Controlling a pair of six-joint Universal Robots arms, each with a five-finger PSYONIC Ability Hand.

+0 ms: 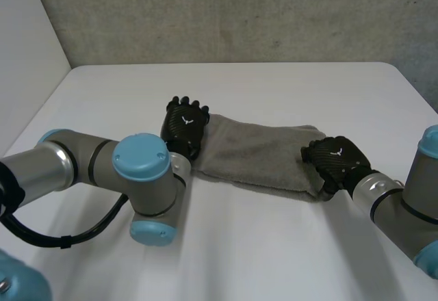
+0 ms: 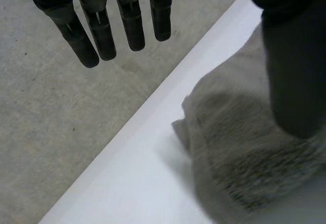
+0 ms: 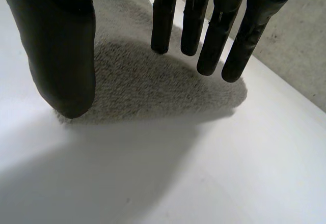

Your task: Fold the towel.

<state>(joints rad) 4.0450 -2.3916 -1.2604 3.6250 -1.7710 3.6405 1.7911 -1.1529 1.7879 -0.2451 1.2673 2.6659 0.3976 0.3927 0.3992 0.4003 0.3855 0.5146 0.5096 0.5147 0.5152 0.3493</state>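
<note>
Two empty hands with straight fingers sit at a folded towel lying across the middle of the table, left hand over its left end, right hand over its right end, a grey wall beyond.

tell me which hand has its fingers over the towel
The right hand: its fingers hang over the towel. The left hand's fingers point past the towel; just its thumb is above it.
</note>
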